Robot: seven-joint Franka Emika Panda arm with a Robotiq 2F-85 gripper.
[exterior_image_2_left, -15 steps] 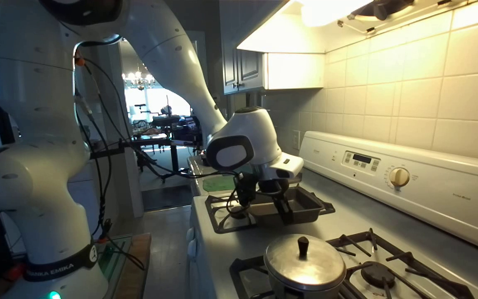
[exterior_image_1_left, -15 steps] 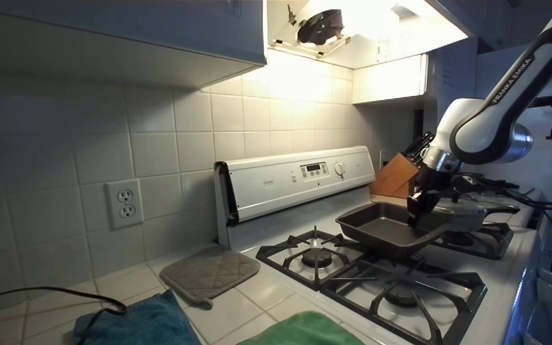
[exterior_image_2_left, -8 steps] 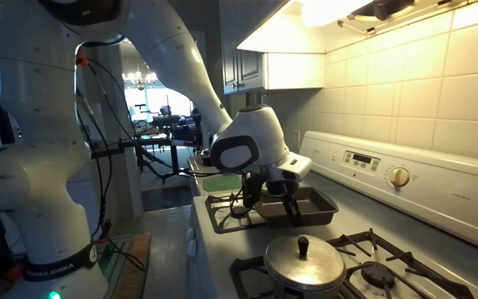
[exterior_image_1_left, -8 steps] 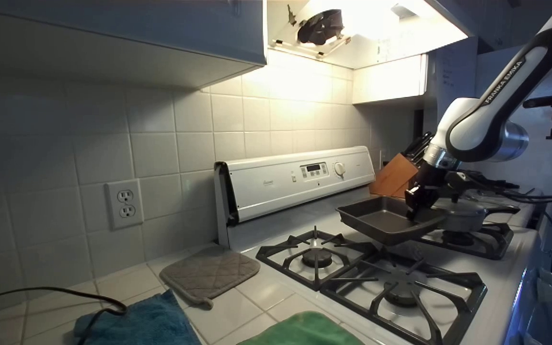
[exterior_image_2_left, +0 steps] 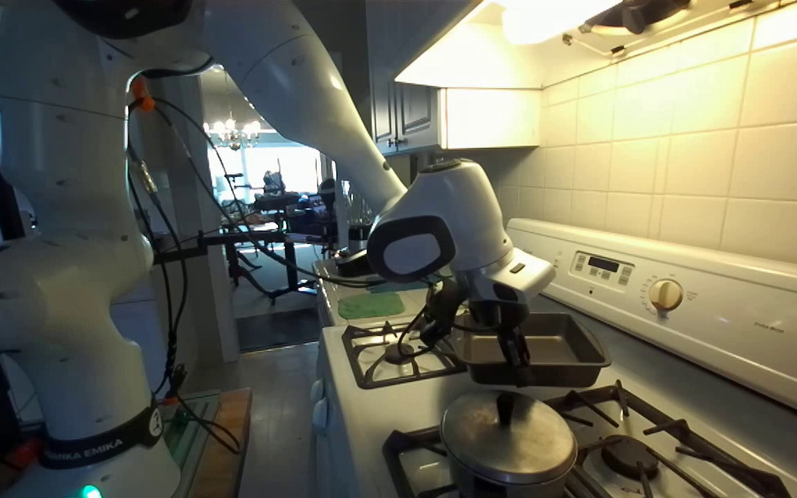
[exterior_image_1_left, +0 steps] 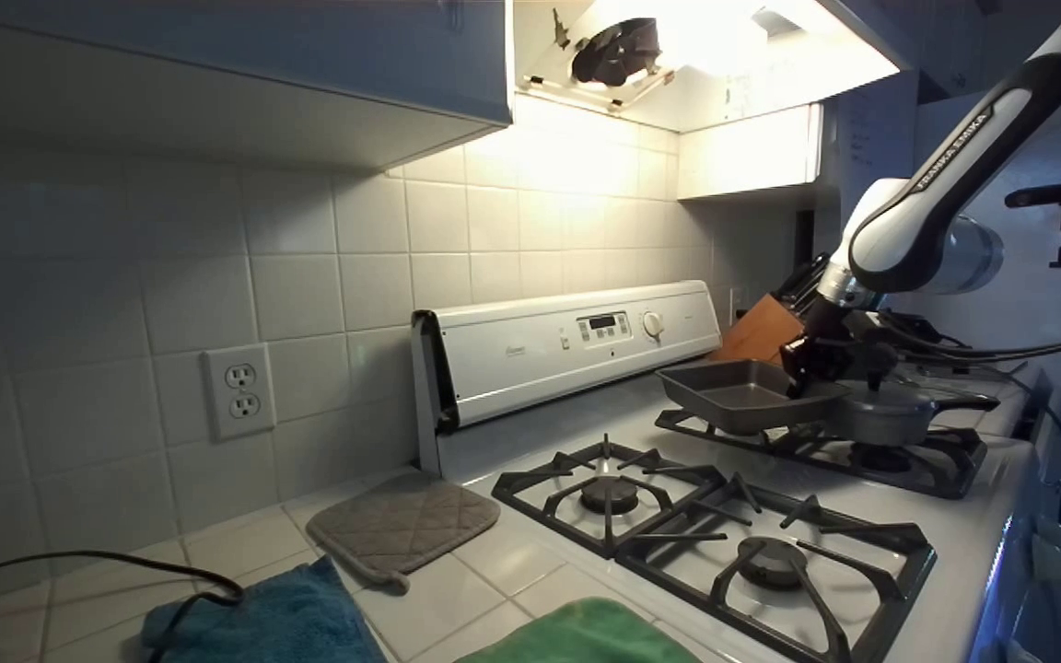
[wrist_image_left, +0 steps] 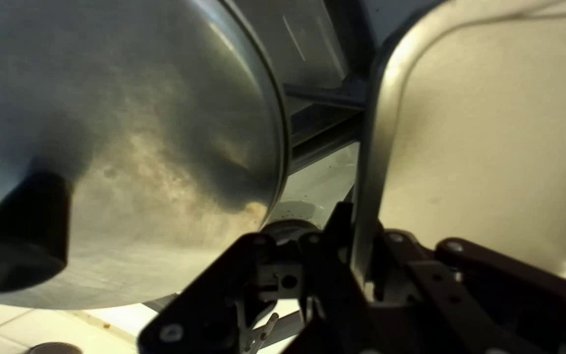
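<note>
"Where's your baking pan point(exterior_image_2_left: 557, 349)?"

"Above the stove point(exterior_image_2_left: 398, 408), one wall pinched between the fingers of your gripper point(wrist_image_left: 359, 228)."

"And nearby?"

"Your wrist view shows a gap between it and the lidded pot point(wrist_image_left: 155, 147); in an exterior view, a knife block point(exterior_image_1_left: 756, 331) stands beyond the stove."

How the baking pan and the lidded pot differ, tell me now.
The baking pan is rectangular, the lidded pot round. The pan is open-topped, the pot covered. The hand grips the pan by its rim; the pot stands ungripped. Both look metallic.
</note>
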